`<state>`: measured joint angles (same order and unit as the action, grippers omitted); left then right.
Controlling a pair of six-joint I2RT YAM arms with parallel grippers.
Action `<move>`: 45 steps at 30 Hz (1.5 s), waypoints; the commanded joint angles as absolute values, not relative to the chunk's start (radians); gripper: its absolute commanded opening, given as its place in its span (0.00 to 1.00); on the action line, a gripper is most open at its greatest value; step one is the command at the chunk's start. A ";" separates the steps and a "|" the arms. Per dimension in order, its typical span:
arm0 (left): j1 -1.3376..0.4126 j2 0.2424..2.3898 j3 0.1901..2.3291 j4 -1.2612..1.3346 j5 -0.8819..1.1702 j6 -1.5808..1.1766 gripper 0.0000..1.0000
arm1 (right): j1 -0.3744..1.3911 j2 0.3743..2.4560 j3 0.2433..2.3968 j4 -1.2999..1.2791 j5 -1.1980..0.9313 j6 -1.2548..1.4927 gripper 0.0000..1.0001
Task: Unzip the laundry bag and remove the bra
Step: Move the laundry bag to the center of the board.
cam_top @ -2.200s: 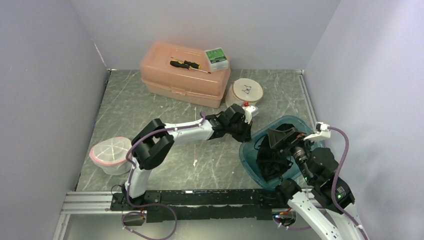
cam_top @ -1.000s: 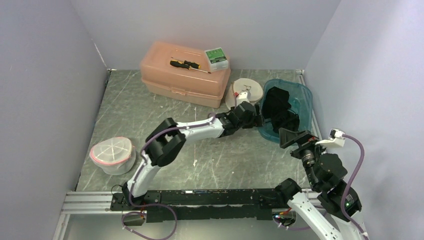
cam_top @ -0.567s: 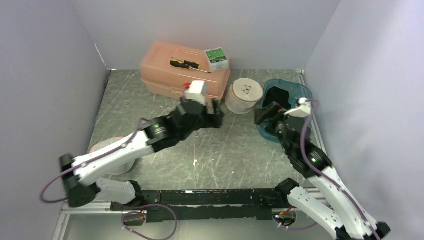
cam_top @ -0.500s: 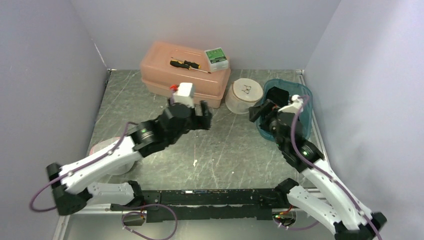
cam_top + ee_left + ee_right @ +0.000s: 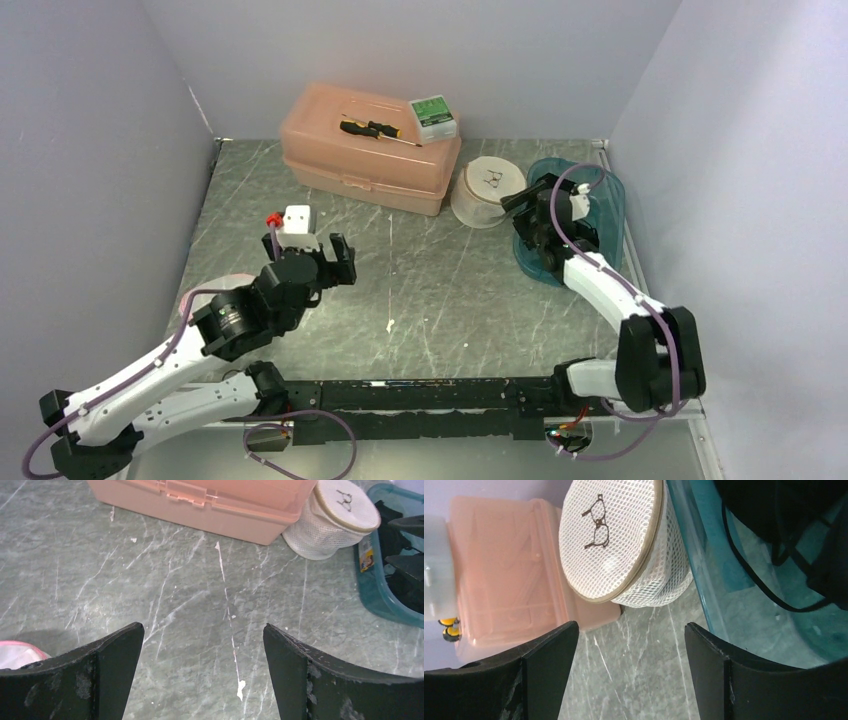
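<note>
scratched grey table [image 5: 430,290] — left gripper [image 5: 201,635] and right gripper [image 5: 630,630] both spread, empty; laundry bag [image 5: 624,545] contents unseen.

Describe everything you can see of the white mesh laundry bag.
The laundry bag is a round, drum-shaped pouch of white mesh, with a tan band around its top edge and a small dark bra outline on the lid. It looks closed and holds its shape, standing upright on the table between the pink box and the teal bin, close against both.
</note>
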<state>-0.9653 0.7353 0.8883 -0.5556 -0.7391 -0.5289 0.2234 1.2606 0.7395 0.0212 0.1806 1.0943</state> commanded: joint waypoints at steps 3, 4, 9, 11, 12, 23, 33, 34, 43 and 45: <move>-0.965 0.754 0.859 -0.550 -0.801 -0.615 0.95 | 0.198 1.387 0.829 0.200 0.123 1.203 0.80; -0.964 0.756 0.856 -0.546 -0.800 -0.621 0.95 | 0.198 1.408 0.843 0.197 0.121 1.209 0.80; -0.964 0.745 0.863 -0.599 -0.836 -0.699 0.95 | 0.188 1.508 0.911 0.169 0.124 1.234 0.76; -0.964 0.724 0.857 -0.611 -0.851 -0.713 0.95 | 0.185 1.543 0.931 0.162 0.124 1.233 0.74; -0.964 0.710 0.851 -0.610 -0.856 -0.714 0.95 | 0.183 1.560 0.941 0.152 0.122 1.234 0.73; -0.964 0.685 0.835 -0.619 -0.851 -0.734 0.95 | 0.181 1.664 1.004 0.122 0.108 1.230 0.59; -0.963 0.684 0.831 -0.617 -0.836 -0.754 0.95 | 0.184 1.554 0.968 0.154 0.091 1.136 0.00; -0.964 0.685 0.833 -0.616 -0.834 -0.753 0.95 | 0.185 1.525 0.962 0.152 0.092 1.121 0.00; -0.963 0.712 0.883 -0.618 -0.840 -0.704 0.95 | 0.244 1.207 0.921 0.044 0.028 0.955 0.00; -0.965 0.713 0.895 -0.628 -0.844 -0.693 0.95 | 0.295 1.110 0.906 0.007 0.047 0.898 0.00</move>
<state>-0.9653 0.7052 0.8398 -0.6189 -0.8280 -0.7177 0.2234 1.2697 0.9234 0.0364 0.0582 1.0260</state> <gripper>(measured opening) 0.946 0.043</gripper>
